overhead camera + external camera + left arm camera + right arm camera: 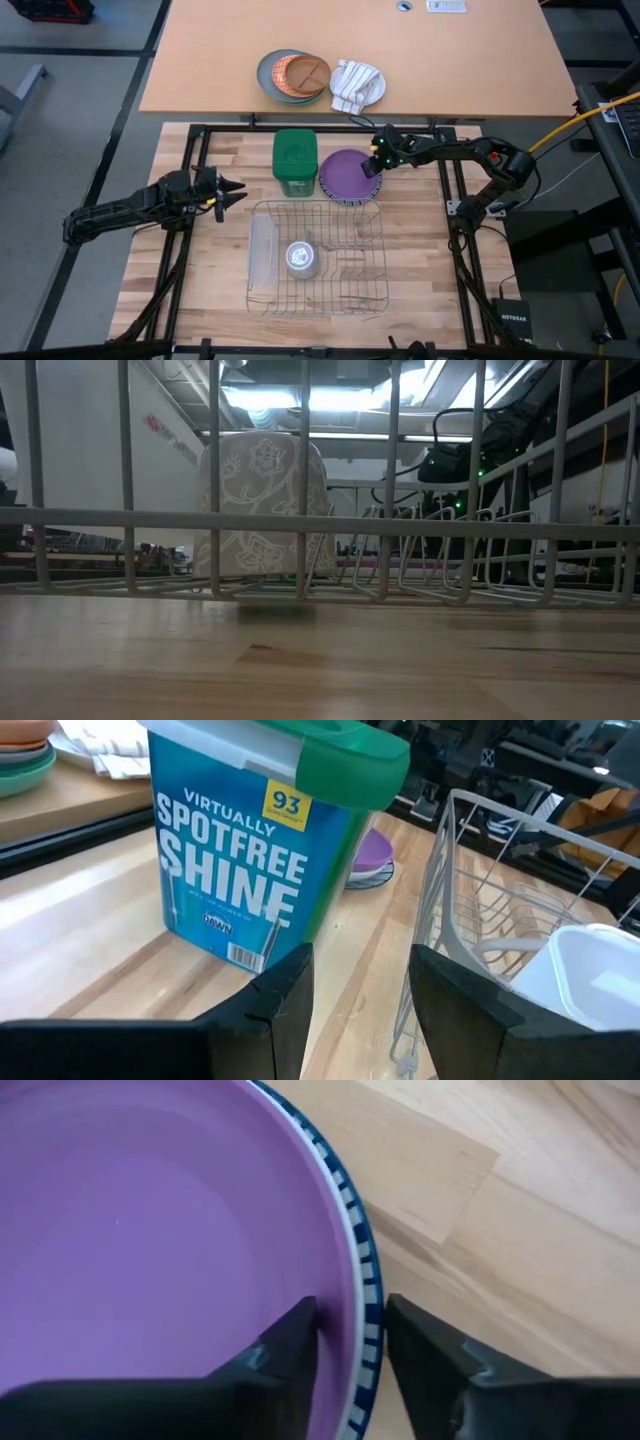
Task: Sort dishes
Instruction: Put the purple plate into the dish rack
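Note:
The purple plate (343, 172) lies on top of a stack on the wooden table, behind the dish rack. The striped plate's rim (356, 1240) shows under it; the plain white plate is hidden. My right gripper (372, 164) is open at the purple plate's right rim, pointing down. One finger (285, 1365) stands over the plate's inside and the other (430, 1360) outside the rim. My left gripper (238, 188) is open and empty at the table's left, level, pointing toward the green tub (295, 160). My right gripper (350, 1342) has the purple plate's right rim (338, 1295) between its two fingers, coming from above. I cannot tell whether the fingers touch it. The plate lies flat on the stack.
A wire dish rack (315, 255) with a patterned cup (302, 257) stands at the near middle. The green-lidded detergent tub (260, 840) stands left of the plates. On the far table lie a grey plate with an orange divided plate (292, 76) and a white plate with a cloth (357, 85).

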